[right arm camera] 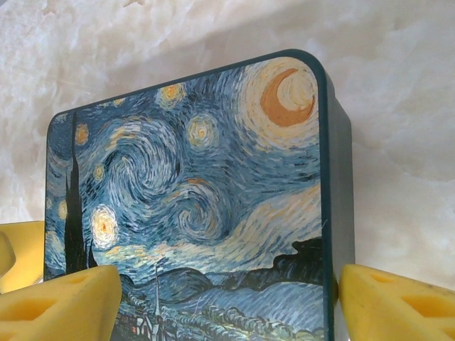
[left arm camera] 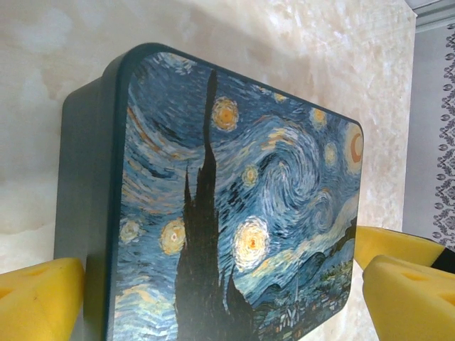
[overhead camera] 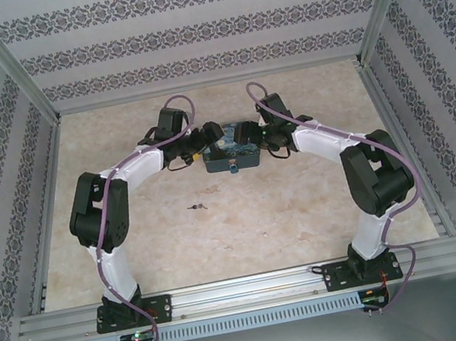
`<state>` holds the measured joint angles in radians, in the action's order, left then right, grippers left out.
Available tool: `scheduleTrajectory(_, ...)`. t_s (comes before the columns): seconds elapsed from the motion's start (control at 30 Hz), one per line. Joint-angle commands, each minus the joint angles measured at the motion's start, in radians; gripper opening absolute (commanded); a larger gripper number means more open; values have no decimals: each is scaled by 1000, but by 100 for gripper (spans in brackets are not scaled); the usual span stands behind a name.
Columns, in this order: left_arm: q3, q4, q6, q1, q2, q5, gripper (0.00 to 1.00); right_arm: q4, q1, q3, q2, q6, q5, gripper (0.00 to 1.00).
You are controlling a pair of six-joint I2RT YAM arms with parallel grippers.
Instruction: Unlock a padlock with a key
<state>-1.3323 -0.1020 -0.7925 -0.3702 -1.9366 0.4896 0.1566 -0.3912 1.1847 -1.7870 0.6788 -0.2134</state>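
The key point(overhead camera: 198, 206) is a tiny dark piece lying on the marble tabletop, in front of the arms and apart from both. The padlock hangs on the front of the tin. A blue swirl-patterned tin point(overhead camera: 230, 159) lies flat with its lid on, between the two grippers. My left gripper point(overhead camera: 199, 152) is open, its yellow fingers point(left arm camera: 39, 298) spread wide over the tin's point(left arm camera: 234, 199) left part. My right gripper point(overhead camera: 265, 137) is open over the tin's point(right arm camera: 213, 177) right part. One of its fingers point(right arm camera: 398, 305) is next to the side wall and the other overlaps the lid.
The tabletop point(overhead camera: 247, 229) is pale marble, closed in by patterned walls at the back and both sides. An aluminium rail point(overhead camera: 249, 289) carrying the arm bases runs along the near edge. Open surface lies between the tin and the rail, around the key.
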Motion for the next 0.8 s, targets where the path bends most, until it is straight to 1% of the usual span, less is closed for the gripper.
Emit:
scheduleTrajectory(0.0,43,52,5,-6,40,12,99,-3,-38,22,-14,19,-27,80)
scheduleTrajectory(0.17,111,92,-19,-5,79,6,100,-23,-58,-6,-2,36,-24,79)
scheduleTrajectory(0.37,177,136,-50,-5,118,5,100,-34,-60,-19,0,45,-26,79)
scheduleTrajectory(0.57,151,92,-25,-3,105,-20,100,-28,-51,-8,6,44,-11,82)
scheduleTrajectory(0.77,108,67,-22,26,80,-32,100,-22,-19,-49,80,41,40,86)
